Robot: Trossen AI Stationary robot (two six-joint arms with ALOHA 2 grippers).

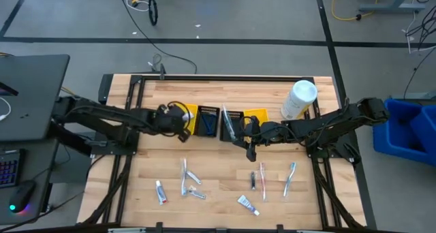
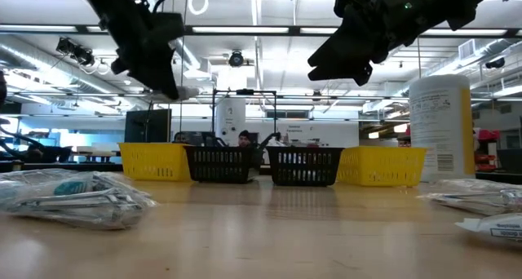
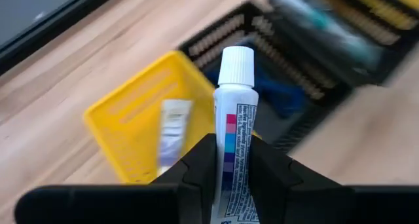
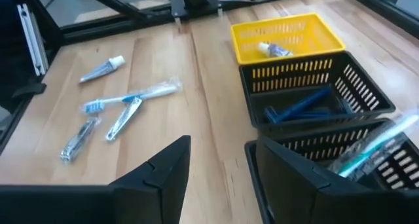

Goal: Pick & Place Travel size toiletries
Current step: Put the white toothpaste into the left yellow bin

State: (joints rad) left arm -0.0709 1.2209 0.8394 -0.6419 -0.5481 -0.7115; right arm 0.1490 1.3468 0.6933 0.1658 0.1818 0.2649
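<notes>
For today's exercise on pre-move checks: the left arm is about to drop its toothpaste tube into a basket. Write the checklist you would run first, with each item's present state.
1. Left gripper shut on the toothpaste tube: ok.
2. Tube's cap on: ok.
3. Tube above the left yellow basket: ok by the left wrist view.
4. Basket has room, one tube inside: ok.
5. Right gripper open, holding nothing: ok.
6. Right gripper apart from the left arm's path, by the black baskets: ok.
</notes>
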